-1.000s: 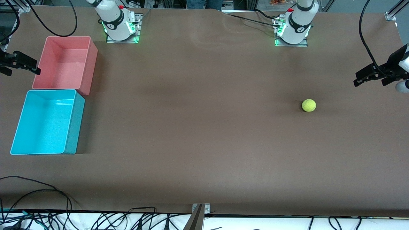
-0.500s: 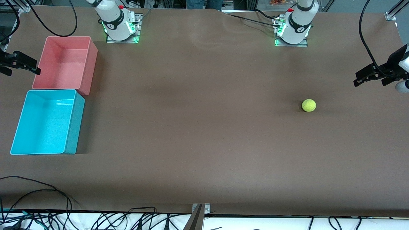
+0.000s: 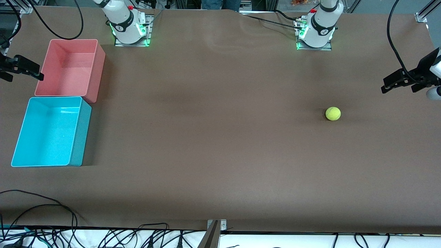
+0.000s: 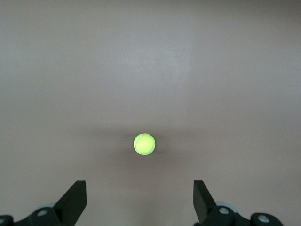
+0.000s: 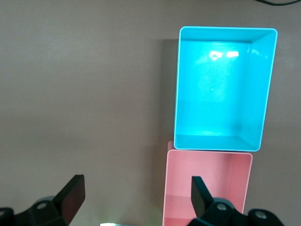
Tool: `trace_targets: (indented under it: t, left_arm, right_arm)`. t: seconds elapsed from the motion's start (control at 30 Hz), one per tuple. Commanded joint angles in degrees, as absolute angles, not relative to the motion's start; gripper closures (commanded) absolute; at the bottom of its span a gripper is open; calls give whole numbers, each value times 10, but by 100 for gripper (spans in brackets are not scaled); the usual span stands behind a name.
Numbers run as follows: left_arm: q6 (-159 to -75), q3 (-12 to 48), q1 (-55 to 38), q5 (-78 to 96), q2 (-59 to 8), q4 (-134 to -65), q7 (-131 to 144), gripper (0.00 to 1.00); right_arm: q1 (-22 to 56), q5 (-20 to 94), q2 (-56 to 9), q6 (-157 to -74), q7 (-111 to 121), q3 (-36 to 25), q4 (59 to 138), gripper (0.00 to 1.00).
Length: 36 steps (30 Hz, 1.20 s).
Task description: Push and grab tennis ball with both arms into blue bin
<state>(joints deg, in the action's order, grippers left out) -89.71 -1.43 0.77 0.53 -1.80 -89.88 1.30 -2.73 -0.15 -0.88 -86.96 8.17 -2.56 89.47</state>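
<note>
The bright cyan-blue rectangular plastic bin (image 3: 48,132) is seen nearest the camera, at the right arm's end of the brown table (image 3: 213,144), empty, with the pink-red plastic bin (image 3: 69,67) touching it just farther back. The small fuzzy yellow-green tennis ball (image 3: 332,113) is resting alone toward the left arm's end, well apart from both bins. The left gripper (image 3: 396,82) is held up past the ball, jaws spread wide, nothing gripped. The right gripper (image 3: 22,67) is poised beside the pink bin, jaws wide and empty too.
</note>
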Motion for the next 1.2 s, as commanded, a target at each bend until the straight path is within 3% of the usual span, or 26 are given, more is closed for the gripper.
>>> trace_targets:
  t: [0.0, 0.27, 0.3, 0.33, 0.4, 0.43, 1.17]
  left_arm:
    - [-902, -14, 11, 9, -15, -904, 9, 0]
    - [-902, -17, 12, 9, -27, -904, 27, 0]
    - [-902, -16, 13, 9, -31, -904, 40, 5]
    - [-902, -16, 13, 9, -31, -904, 53, 23]
    - [-902, -16, 13, 9, -31, -904, 62, 77]
    - [-902, -16, 13, 9, -31, -903, 59, 99]
    - [-893, -21, 20, 14, -32, -904, 140, 100]
  right_arm:
    - [-29, -1, -6, -861, 83, -25, 891, 0]
    - [-29, -1, -7, -861, 83, -25, 891, 0]
    - [-29, -1, -7, -861, 83, -25, 891, 0]
    - [-29, -1, -6, -861, 83, -25, 891, 0]
    - [-29, -1, -6, -861, 83, -25, 891, 0]
    - [-29, -1, -6, -861, 83, -25, 891, 0]
    - [-29, -1, -6, -861, 83, -25, 891, 0]
